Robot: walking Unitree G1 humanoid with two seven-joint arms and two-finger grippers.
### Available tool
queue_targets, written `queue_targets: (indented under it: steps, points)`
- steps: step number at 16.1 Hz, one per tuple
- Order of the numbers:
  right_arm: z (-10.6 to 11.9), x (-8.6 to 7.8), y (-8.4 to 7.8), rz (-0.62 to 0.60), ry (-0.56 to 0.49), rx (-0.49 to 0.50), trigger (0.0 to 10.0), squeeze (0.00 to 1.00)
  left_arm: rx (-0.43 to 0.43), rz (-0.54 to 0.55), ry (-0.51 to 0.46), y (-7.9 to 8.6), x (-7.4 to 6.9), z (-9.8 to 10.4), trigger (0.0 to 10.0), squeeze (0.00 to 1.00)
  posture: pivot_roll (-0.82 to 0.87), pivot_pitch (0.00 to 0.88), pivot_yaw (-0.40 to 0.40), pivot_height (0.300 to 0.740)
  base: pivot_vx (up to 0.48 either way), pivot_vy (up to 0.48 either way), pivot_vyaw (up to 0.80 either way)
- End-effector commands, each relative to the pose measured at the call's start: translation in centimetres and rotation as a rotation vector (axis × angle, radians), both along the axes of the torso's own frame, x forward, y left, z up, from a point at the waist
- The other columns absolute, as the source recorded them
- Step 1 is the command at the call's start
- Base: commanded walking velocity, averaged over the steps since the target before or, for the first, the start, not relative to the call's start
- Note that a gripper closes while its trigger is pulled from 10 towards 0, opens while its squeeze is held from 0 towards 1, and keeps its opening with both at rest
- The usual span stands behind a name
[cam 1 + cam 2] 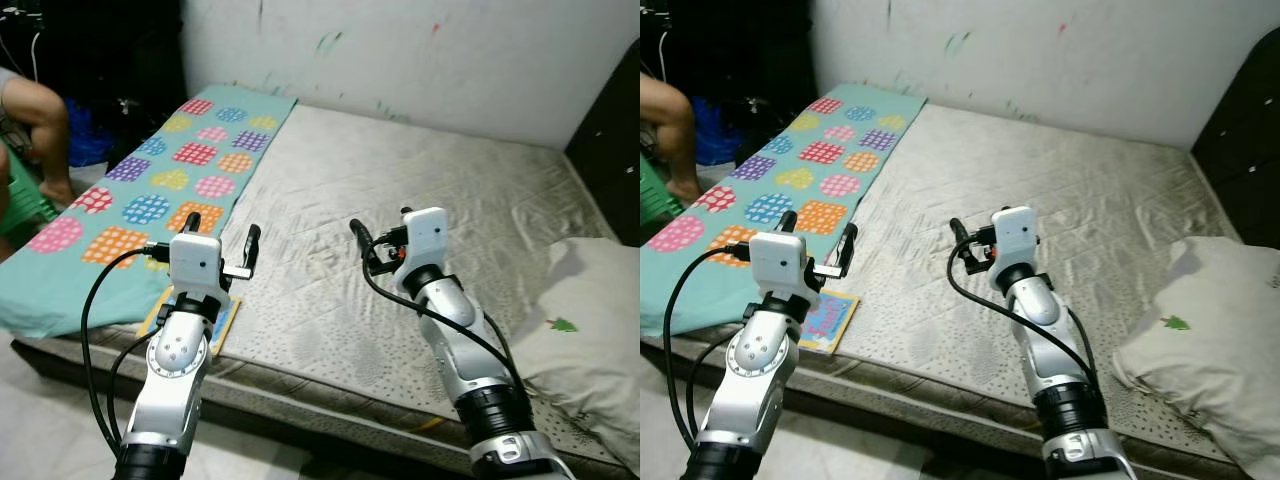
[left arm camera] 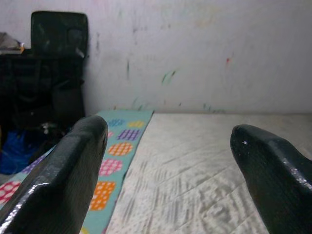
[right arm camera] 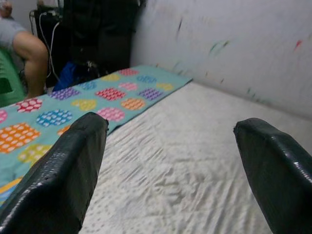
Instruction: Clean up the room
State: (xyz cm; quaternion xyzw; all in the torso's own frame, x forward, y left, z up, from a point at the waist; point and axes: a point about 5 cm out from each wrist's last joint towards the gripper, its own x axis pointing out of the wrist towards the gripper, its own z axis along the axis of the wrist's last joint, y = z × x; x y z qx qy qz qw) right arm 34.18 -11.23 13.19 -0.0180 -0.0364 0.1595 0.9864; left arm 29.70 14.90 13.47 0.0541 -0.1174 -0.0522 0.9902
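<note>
I'm looking at the left end effector (image 1: 222, 244) first: its two black fingers (image 2: 68, 170) are standing wide apart with nothing between them, hovering above the near left part of the mattress (image 1: 420, 200). The right end effector (image 1: 368, 238) is hanging over the middle of the mattress, and its fingers (image 3: 58, 175) are spread just as wide, gripping nothing. Moving outward, I'm seeing both silver arms reaching forward from the bottom of the head views, black cables looping beside each. Under the left wrist a colourful picture book (image 1: 830, 318) is lying flat at the near edge of the bed, partly covered by the arm in the left eye view. Just beyond it a teal blanket (image 1: 150, 190) printed with coloured patches is running along the left side of the mattress up to the wall (image 1: 420, 50), its near end spilling over the bed's edge. On the far right a pale pillow (image 1: 1210, 330) with a small green mark is slumping at the mattress corner, well apart from both end effectors. The wall is carrying smears of green and red. At the far left a person's leg (image 1: 40, 110) is showing beside something green and dark furniture (image 2: 48, 73).
</note>
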Motion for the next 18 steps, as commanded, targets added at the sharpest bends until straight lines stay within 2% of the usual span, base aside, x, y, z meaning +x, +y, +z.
queue_targets:
  steps: [1, 2, 4, 6, 9, 12, 13, 18]
  points:
    - [0.1, 0.2, -0.1, -0.015, -0.008, -0.004, 10.0, 0.00, -0.007, 0.007, 0.001, 0.0, 0.2, 0.0, 10.0, 0.00, -0.12, 0.000, -0.059, 0.740, 0.000, 0.000, 0.00]
    - [0.2, 0.2, -0.2, -0.026, -0.017, 0.005, 10.0, 0.00, -0.030, 0.006, 0.004, -0.1, 0.3, 0.1, 10.0, 0.00, -0.12, 0.000, -0.042, 0.740, 0.000, 0.000, 0.00]
    - [0.2, 0.0, -0.6, -0.060, -0.028, 0.024, 10.0, 0.00, -0.021, -0.024, -0.023, -0.7, 0.8, 0.9, 10.0, 0.00, -0.13, 0.000, -0.015, 0.740, 0.000, 0.000, 0.00]
    - [0.3, -0.3, -1.2, -0.103, -0.047, 0.042, 10.0, 0.00, -0.004, -0.067, -0.013, -1.2, 1.4, 0.7, 10.0, 0.00, -0.17, 0.000, 0.034, 0.740, 0.000, 0.000, 0.00]
    - [0.0, -1.2, -1.6, -0.139, -0.056, 0.066, 10.0, 0.00, 0.017, -0.087, 0.002, -1.2, 1.1, 0.2, 10.0, 0.00, -0.17, 0.000, 0.055, 0.740, 0.000, 0.000, 0.00]
    - [0.1, -1.0, -2.8, -0.151, -0.047, 0.045, 10.0, 0.00, 0.011, -0.079, -0.006, -1.1, 1.3, 0.5, 10.0, 0.00, -0.17, 0.000, 0.031, 0.740, 0.000, 0.000, 0.00]
    - [0.5, -0.6, -3.3, -0.148, -0.054, 0.022, 10.0, 0.00, 0.020, -0.075, 0.002, -1.2, 1.4, -0.1, 10.0, 0.00, -0.18, 0.000, 0.018, 0.740, 0.000, 0.000, -0.80]
    - [-0.3, -1.7, -2.3, -0.133, -0.032, 0.047, 10.0, 0.00, -0.006, -0.067, 0.030, -1.1, 0.0, -0.9, 10.0, 0.00, -0.14, 0.000, -0.001, 0.740, 0.000, 0.000, -0.68]
